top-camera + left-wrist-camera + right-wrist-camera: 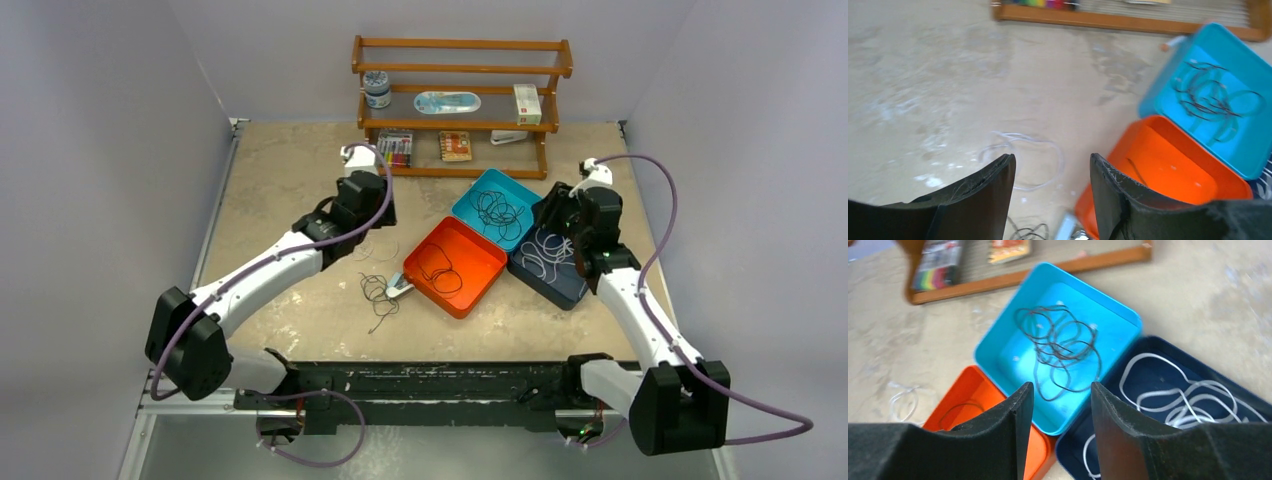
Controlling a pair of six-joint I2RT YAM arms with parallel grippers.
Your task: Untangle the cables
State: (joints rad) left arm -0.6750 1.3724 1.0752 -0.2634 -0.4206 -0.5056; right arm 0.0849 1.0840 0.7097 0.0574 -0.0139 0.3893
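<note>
Cables [1058, 342] are lying on the tabletop [280, 170] and in three trays. Starting at the left, the left gripper [1050, 165] is hanging with its fingers spread apart and is holding nothing. A thin white loop [1061, 161] is lying flat just below and in front of it. A black tangle [378, 293] is sitting closer to the arm bases. Next, cables are resting in the orange tray [472, 262], the blue tray [495, 175] and the dark blue tray [560, 292]. The right gripper [1060, 390] is hovering over those trays, spread and empty too. The left arm is much nearer the white loop, so I am guessing it is reaching for that one.
</note>
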